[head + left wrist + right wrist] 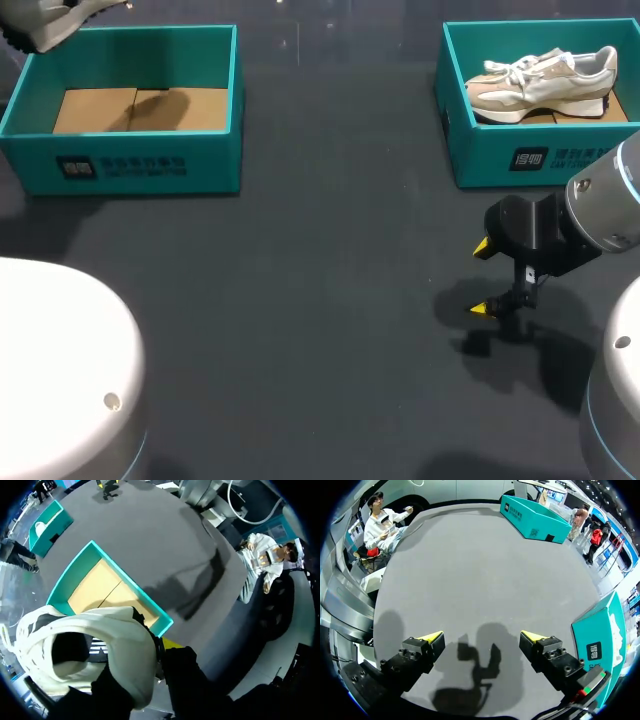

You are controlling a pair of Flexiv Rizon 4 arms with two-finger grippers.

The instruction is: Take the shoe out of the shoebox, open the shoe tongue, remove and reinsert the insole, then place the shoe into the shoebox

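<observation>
Broadly, the dark grey table (320,300) fills the frame. At upper left sits the left shoebox (140,160), teal, its cardboard floor bare. At upper right the right shoebox (500,150), also teal, holds a beige shoe (545,85) resting on its sole. In the upper left corner a white shoe (45,25) hangs above the left shoebox's corner, clamped in the left gripper (167,652). The wrist view shows one yellow fingertip (172,642) against the shoe's side, the other hidden behind it. At right middle, the right gripper (483,277) hovers over bare table, fingers spread wide around nothing.
</observation>
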